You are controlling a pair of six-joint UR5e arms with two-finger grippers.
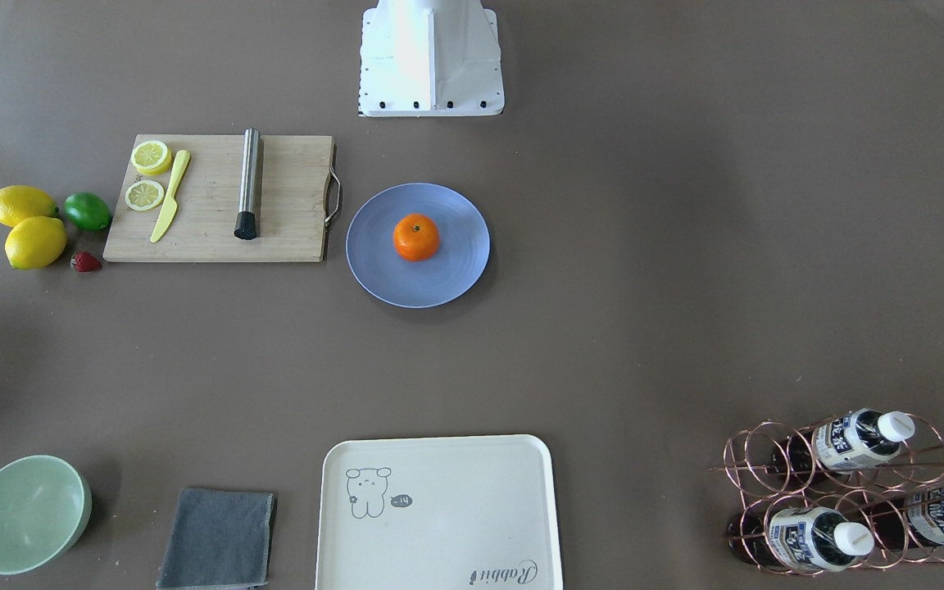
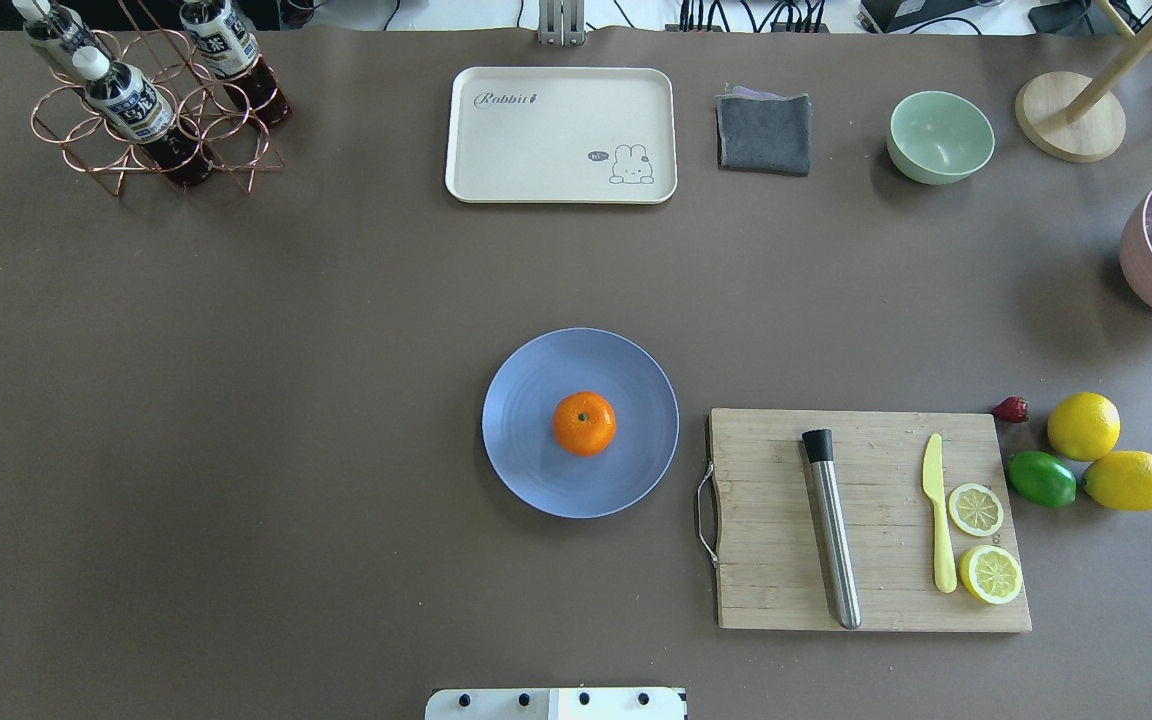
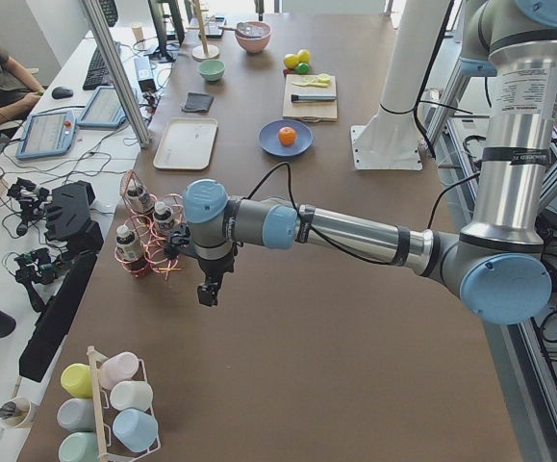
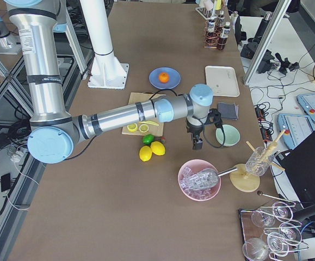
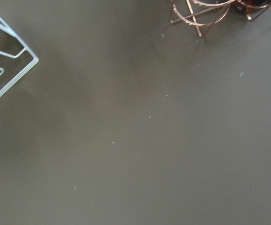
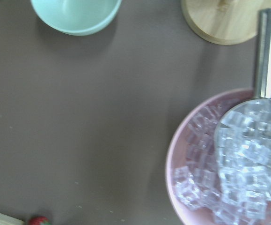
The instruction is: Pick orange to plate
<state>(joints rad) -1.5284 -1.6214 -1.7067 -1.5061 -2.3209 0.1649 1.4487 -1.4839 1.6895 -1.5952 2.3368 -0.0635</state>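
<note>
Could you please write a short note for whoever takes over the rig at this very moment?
Left pincer: hangs over bare table beside the copper bottle rack, far from the plate; only a side view shows it, so I cannot tell whether it is open or shut.
Right pincer: hangs over the table between the green bowl and the pink ice bowl; again, I cannot tell whether it is open or shut.
The orange sits near the middle of the blue plate, with nothing touching it.
Done: the orange is on the plate.
Left: apparently nothing of the placing; at most, parking the arms.
</note>
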